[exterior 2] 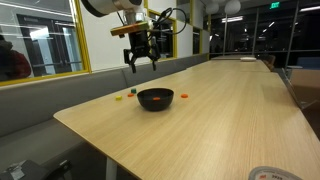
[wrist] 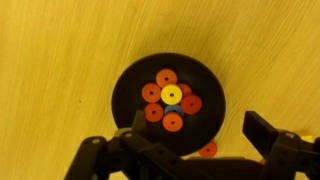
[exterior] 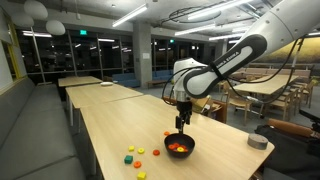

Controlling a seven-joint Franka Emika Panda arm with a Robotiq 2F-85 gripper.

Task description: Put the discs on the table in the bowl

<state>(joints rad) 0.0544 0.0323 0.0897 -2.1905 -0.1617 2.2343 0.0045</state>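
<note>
a small round black bowl with a smooth shallow curve is seen on the pale, smooth light-wood table, below the black robotiq gripper, its jaws spread wide with nothing held. flat round orange and red discs are piled inside. the yellow disc is shown by the wrist view and an exterior view, the scattered loose discs by an exterior view.

No writing can be read on the signs in any of the views. In an exterior view a green lit sign hangs high up at the back of the room, above the dark windows. In an exterior view a ceiling sign glows at the top edge. The letters on both are too small and blurred to make out.
</note>
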